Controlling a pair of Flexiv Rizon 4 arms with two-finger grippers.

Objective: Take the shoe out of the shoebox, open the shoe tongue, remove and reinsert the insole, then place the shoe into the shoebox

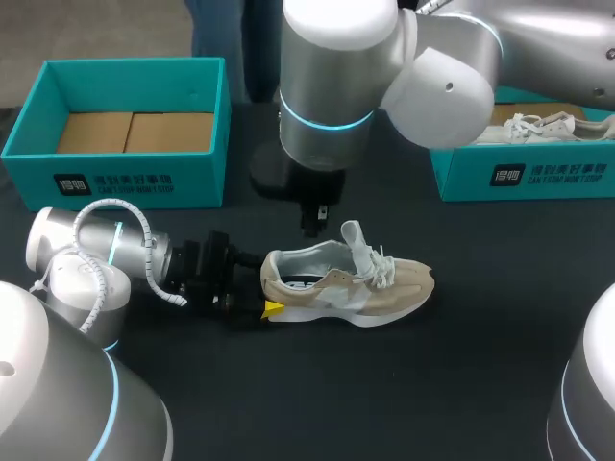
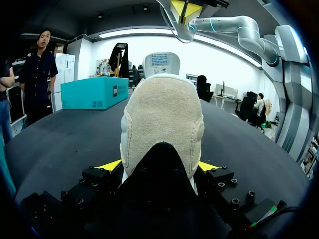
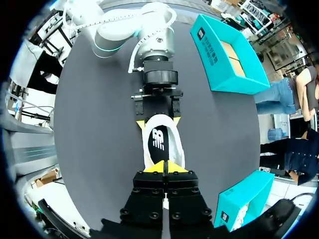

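Shoe (image 1: 346, 283) is sat on the bench (image 1: 384, 403), outside the shoebox (image 1: 125, 96), heel clamped by the left pincer (image 2: 159, 167), long axis running straight away from it. Right pincer (image 3: 164, 168), tips pressed together, is hung over the shoe's opening, so probably handier for the insole (image 3: 158, 142).

The shoe (image 1: 346, 283) lies on its sole mid-counter (image 1: 404, 384), toe to the right. The left gripper (image 1: 268, 293) sits at its heel, fingers (image 2: 110, 166) touching both sides. The right gripper (image 3: 165, 168) hangs above the shoe's opening. One shoebox (image 1: 125, 182) stands behind at far left. Another box (image 1: 519, 178) stands at far right, with a second shoe (image 1: 538, 125) inside.
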